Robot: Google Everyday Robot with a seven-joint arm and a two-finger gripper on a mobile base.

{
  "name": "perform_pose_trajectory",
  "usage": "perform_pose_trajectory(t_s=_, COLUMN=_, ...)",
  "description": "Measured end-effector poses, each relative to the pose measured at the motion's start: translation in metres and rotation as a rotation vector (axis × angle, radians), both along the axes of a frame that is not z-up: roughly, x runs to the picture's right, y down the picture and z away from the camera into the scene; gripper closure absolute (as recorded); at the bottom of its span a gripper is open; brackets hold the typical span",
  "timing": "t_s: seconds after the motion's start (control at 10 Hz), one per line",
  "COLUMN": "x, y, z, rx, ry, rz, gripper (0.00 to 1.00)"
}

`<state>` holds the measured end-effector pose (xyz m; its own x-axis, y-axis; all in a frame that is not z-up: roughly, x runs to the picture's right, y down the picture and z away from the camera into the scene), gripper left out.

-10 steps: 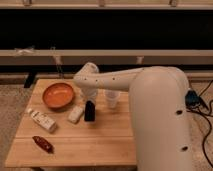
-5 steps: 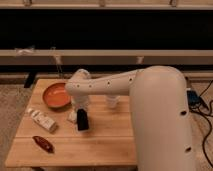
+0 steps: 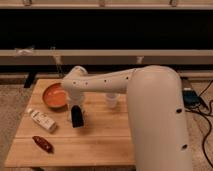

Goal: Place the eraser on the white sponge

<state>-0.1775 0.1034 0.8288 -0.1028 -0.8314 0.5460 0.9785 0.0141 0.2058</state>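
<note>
My gripper (image 3: 75,106) hangs from the white arm over the left middle of the wooden table (image 3: 100,140). It is shut on the eraser (image 3: 77,118), a black block held upright with its lower end above the table top. The white sponge (image 3: 70,114) is almost wholly hidden behind the eraser and gripper. Only a pale sliver of it shows at the eraser's left edge. I cannot tell whether the eraser touches it.
An orange bowl (image 3: 54,96) stands just behind and left of the gripper. A white labelled bottle (image 3: 41,120) lies to the left, and a dark red pepper-like item (image 3: 43,144) lies near the front left corner. A small white cup (image 3: 111,100) stands behind the arm.
The gripper has carried the eraser leftward across the table, from right of the white sponge to right over it. The sponge, visible before, is now mostly covered.
</note>
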Motion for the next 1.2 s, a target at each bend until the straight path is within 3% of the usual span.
perform_pose_trajectory(t_s=0.2, x=-0.010, y=-0.002, z=0.003, rx=0.005, ry=-0.016, rz=-0.002, gripper=0.99)
perform_pose_trajectory(t_s=0.3, x=-0.010, y=-0.004, z=0.007, rx=0.009, ry=-0.015, rz=0.003, gripper=0.95)
perform_pose_trajectory(t_s=1.0, x=-0.020, y=-0.011, z=0.028, rx=0.044, ry=-0.010, rz=0.019, gripper=0.24)
perform_pose_trajectory(t_s=1.2, x=-0.018, y=-0.012, z=0.034, rx=0.056, ry=0.002, rz=0.021, gripper=0.20)
